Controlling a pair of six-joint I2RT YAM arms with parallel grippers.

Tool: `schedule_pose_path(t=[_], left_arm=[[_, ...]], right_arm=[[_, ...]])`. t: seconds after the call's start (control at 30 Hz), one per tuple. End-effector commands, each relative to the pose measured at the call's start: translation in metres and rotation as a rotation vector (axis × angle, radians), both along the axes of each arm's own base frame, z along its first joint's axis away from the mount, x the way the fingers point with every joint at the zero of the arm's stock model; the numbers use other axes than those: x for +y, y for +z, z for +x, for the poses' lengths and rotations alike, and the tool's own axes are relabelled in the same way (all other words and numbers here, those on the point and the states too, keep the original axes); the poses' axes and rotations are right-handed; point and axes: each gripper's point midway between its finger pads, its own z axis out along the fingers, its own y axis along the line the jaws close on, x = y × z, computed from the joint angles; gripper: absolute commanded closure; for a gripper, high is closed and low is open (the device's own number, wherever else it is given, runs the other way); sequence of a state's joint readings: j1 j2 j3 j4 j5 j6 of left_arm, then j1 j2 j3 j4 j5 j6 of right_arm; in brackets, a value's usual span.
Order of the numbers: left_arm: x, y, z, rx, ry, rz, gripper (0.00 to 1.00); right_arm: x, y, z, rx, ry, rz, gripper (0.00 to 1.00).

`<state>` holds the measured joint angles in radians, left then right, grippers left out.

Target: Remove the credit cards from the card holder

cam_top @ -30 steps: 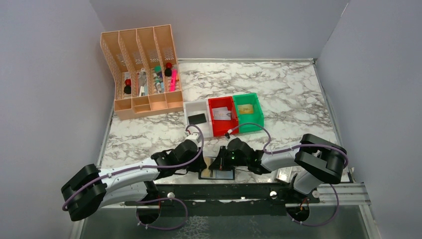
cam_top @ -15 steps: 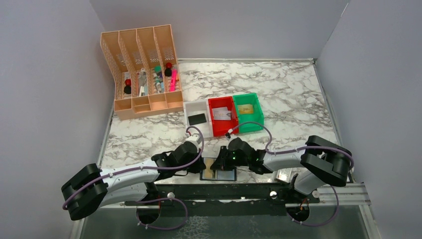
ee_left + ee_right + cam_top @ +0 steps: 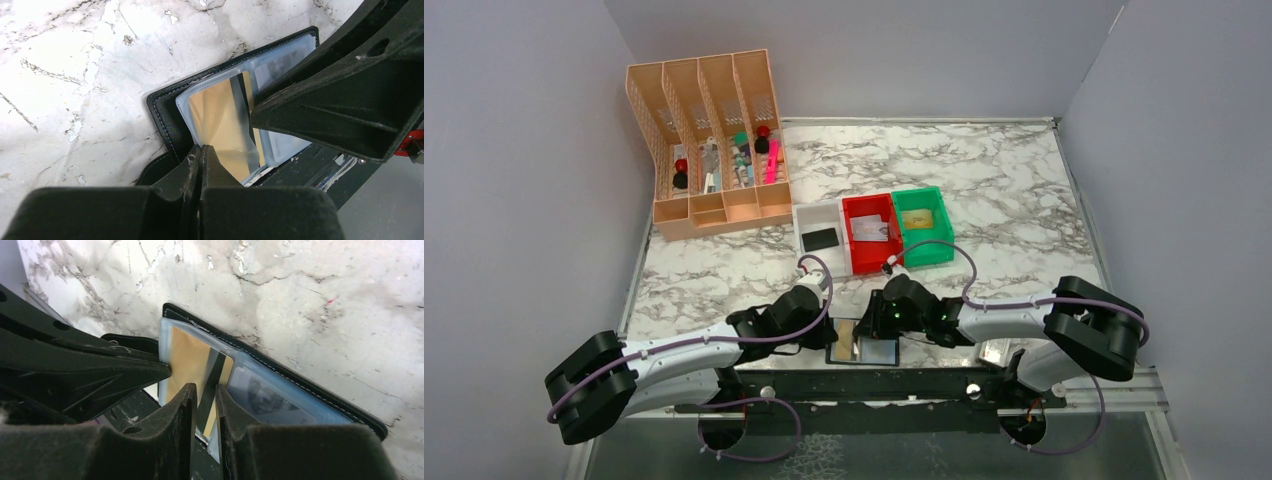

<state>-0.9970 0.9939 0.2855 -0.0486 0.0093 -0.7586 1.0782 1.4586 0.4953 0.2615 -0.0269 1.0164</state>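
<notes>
Gold plastic shows through a glossy clear pocket: a credit card [image 3: 220, 125] sits in one leaf of the card holder [image 3: 162, 107], which lies open and flat at the near edge of the bench [image 3: 1024, 200], right between the two arms; a greyish printed card [image 3: 265, 395] sits in the pocket next to it. From where I stand the gold one looks light, thin and stiff, with a slick face; I'd expect it to slip from a loose pinch, and to drag against the soft vinyl sleeve rather than slide free. The holder itself looks light enough to skate or fold if nothing pins it down. The sensible hold, to my eye, is across the card's faces at whatever edge clears the pocket mouth, with the sleeve or the black cover held back by the other arm.

The left gripper [image 3: 201, 150] has its fingers pressed together right at the sleeve's near edge; whether it nips the vinyl I cannot tell. The right gripper [image 3: 205, 395] hangs over the gold card with its fingers a narrow gap apart, the card's dark stripe visible between them; it does not look clamped.

Further back stand a white bin [image 3: 816, 222], a red bin [image 3: 856, 250] and a green bin [image 3: 924, 252], each with a card lying in it.
</notes>
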Motion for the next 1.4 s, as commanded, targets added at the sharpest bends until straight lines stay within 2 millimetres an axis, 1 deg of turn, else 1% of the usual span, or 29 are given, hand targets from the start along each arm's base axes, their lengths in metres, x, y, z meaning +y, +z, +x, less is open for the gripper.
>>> schedule_pose_path(t=[0.0, 0.2, 0.33, 0.47, 0.57, 0.63, 0.7, 0.77, 0.87, 0.93, 1.13, 1.27, 1.37], left_arm=[[-0.001, 0.0, -0.004, 0.005, -0.019, -0.009, 1.0], [-0.002, 0.002, -0.004, 0.003, -0.017, -0.014, 1.0], [-0.001, 0.0, -0.003, 0.006, 0.001, -0.011, 1.0], [0.003, -0.003, 0.0, 0.002, 0.057, -0.037, 1.0], [0.008, -0.009, -0.001, 0.009, 0.093, -0.052, 1.0], [0.009, -0.01, -0.002, 0.014, 0.095, -0.057, 1.0], [0.01, -0.009, -0.002, 0.011, 0.096, -0.053, 0.86], [0.01, -0.005, 0.0, 0.003, 0.097, -0.045, 0.77], [0.007, 0.005, 0.004, -0.013, 0.086, -0.034, 0.67], [0.003, 0.012, 0.006, -0.02, 0.075, -0.032, 0.65], [-0.004, 0.019, 0.01, -0.038, 0.054, 0.011, 0.66], [-0.009, 0.016, 0.008, -0.038, 0.036, 0.038, 0.75], [-0.008, 0.008, 0.002, -0.018, 0.02, 0.061, 0.8]], right_arm=[[-0.006, -0.007, 0.006, -0.007, -0.029, -0.061, 0.74], [-0.009, -0.021, -0.001, 0.033, -0.012, -0.099, 0.73], [-0.018, -0.027, -0.004, 0.043, -0.022, -0.128, 0.71], [-0.025, -0.025, -0.005, 0.029, -0.029, -0.135, 0.71], [-0.023, -0.019, -0.007, 0.007, 0.016, -0.129, 0.7], [-0.021, -0.018, -0.008, 0.008, 0.037, -0.139, 0.7], [-0.02, -0.019, -0.009, 0.007, 0.042, -0.15, 0.7], [-0.022, -0.022, -0.008, 0.006, 0.038, -0.161, 0.7], [-0.024, -0.027, -0.008, 0.011, 0.035, -0.182, 0.7], [-0.023, -0.028, -0.009, 0.016, 0.038, -0.186, 0.7], [-0.026, -0.032, -0.009, 0.038, -0.002, -0.174, 0.71], [-0.025, -0.034, -0.01, 0.052, -0.017, -0.151, 0.71], [-0.024, -0.036, -0.012, 0.064, -0.021, -0.14, 0.71]])
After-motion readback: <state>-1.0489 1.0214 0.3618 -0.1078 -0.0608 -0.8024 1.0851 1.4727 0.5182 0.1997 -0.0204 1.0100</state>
